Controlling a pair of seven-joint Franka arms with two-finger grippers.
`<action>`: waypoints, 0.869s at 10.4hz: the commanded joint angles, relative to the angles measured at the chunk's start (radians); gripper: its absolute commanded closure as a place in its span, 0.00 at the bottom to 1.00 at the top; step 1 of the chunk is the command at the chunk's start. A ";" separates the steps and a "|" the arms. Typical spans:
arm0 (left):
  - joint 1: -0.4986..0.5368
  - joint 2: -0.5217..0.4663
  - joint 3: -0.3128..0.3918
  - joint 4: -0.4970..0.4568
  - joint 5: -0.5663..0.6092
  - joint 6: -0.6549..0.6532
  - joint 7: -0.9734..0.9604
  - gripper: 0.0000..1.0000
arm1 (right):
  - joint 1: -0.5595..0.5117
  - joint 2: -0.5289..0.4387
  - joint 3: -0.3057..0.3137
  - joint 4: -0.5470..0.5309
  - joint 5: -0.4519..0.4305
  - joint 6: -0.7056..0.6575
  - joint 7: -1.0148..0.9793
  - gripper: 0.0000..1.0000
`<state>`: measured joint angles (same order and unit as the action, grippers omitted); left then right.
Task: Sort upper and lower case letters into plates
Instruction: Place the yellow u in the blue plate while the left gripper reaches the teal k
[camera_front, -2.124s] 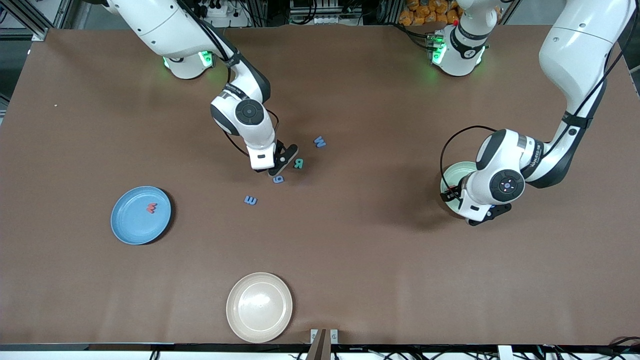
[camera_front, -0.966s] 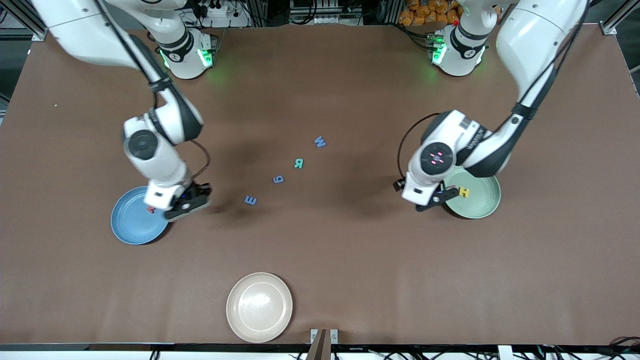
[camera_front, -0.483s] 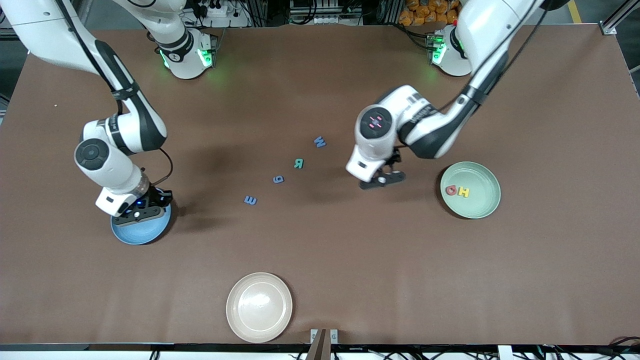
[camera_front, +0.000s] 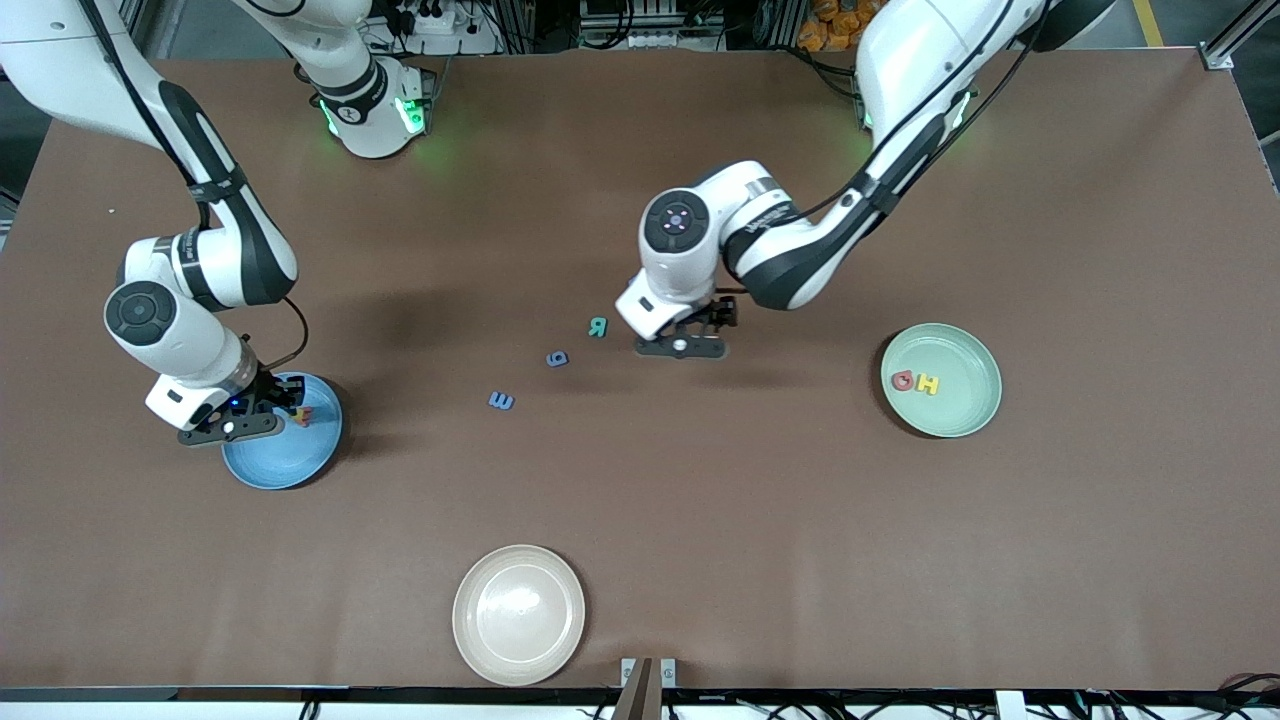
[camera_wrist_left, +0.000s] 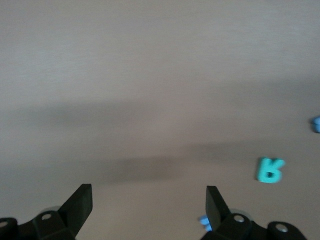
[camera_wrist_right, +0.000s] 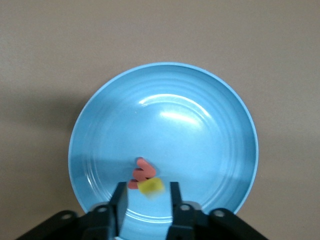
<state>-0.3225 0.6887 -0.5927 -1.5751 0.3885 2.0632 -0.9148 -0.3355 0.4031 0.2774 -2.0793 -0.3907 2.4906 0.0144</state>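
Note:
My right gripper (camera_front: 232, 428) hangs over the blue plate (camera_front: 290, 455), fingers open. In the right wrist view a blurred yellow letter (camera_wrist_right: 151, 186) is loose between the fingers (camera_wrist_right: 120, 199), over a red letter (camera_wrist_right: 141, 174) lying in the blue plate (camera_wrist_right: 200, 125). My left gripper (camera_front: 682, 347) is open and empty over the table beside the teal letter (camera_front: 597, 326). Two blue letters (camera_front: 557, 358) (camera_front: 501, 401) lie near it. The left wrist view shows the teal letter (camera_wrist_left: 270, 170) and a blue letter (camera_wrist_left: 203, 221) by one finger. The mint plate (camera_front: 960, 410) holds a red letter (camera_front: 902, 381) and a yellow letter (camera_front: 928, 383).
A cream-beige plate (camera_front: 518, 614) sits near the table edge closest to the front camera, with nothing in it. The left arm's wrist covers the spot where another blue letter lay.
My left gripper has moved from beside the mint plate to the loose letters mid-table. My right gripper shifted over the blue plate, and a yellow letter now shows loose between its fingers.

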 joint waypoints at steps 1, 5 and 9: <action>-0.058 0.069 0.013 0.081 0.026 0.056 0.034 0.00 | -0.017 -0.001 0.016 -0.004 -0.025 -0.006 0.022 0.00; -0.212 0.106 0.144 0.090 0.041 0.182 0.076 0.00 | -0.045 -0.007 0.016 -0.010 -0.030 -0.006 0.016 0.00; -0.270 0.158 0.177 0.139 0.033 0.199 0.051 0.00 | -0.057 -0.006 0.020 -0.011 -0.030 -0.007 -0.008 0.00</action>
<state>-0.5743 0.8131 -0.4258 -1.4846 0.4059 2.2577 -0.8557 -0.3759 0.4046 0.2767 -2.0816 -0.3983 2.4876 0.0063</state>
